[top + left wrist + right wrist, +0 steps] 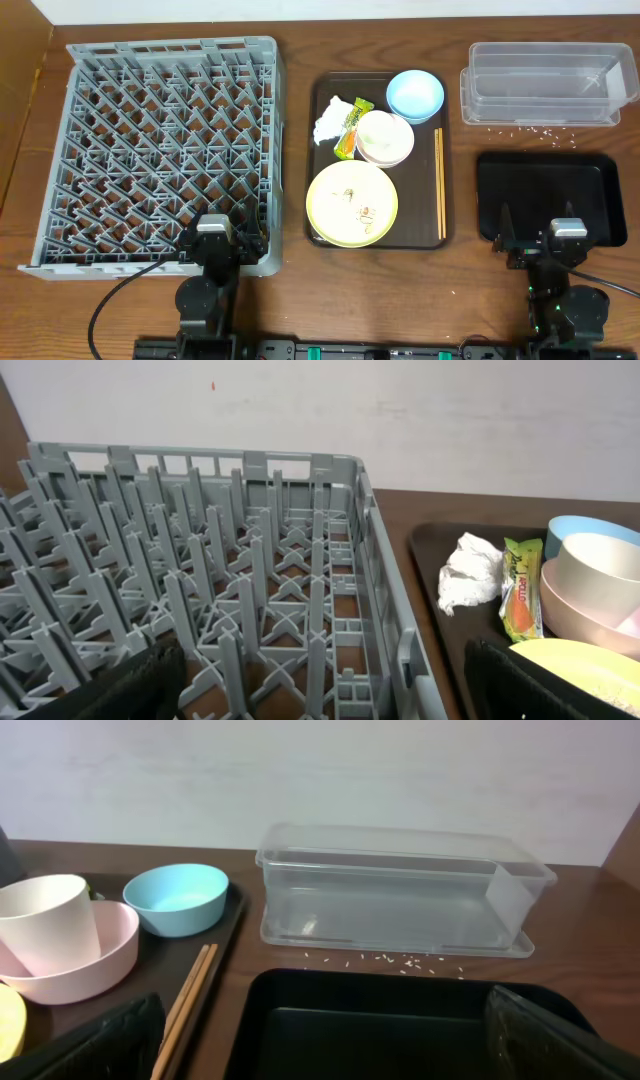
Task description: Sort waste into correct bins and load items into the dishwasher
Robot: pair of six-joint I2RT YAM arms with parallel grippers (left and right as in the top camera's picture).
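Observation:
The grey dish rack (160, 150) fills the left. A pale yellow plate (351, 203) with rice-like scraps (358, 208), a pink bowl (395, 150) holding a small white cup (378, 130), a light blue bowl (414, 94), a crumpled napkin (330, 120), a green-and-yellow wrapper (352, 127) and chopsticks (439, 185) lie on the brown serving tray. The clear tub (545, 83) and black tray (550, 195) are at the right. My left gripper (330, 700) is open and empty over the rack's front right corner. My right gripper (325, 1050) is open and empty over the black tray's front edge.
The dark brown serving tray (322, 150) sits between the rack and the bins. Loose rice grains (530, 128) lie on the table between the tub and the black tray. A white wall stands behind the table.

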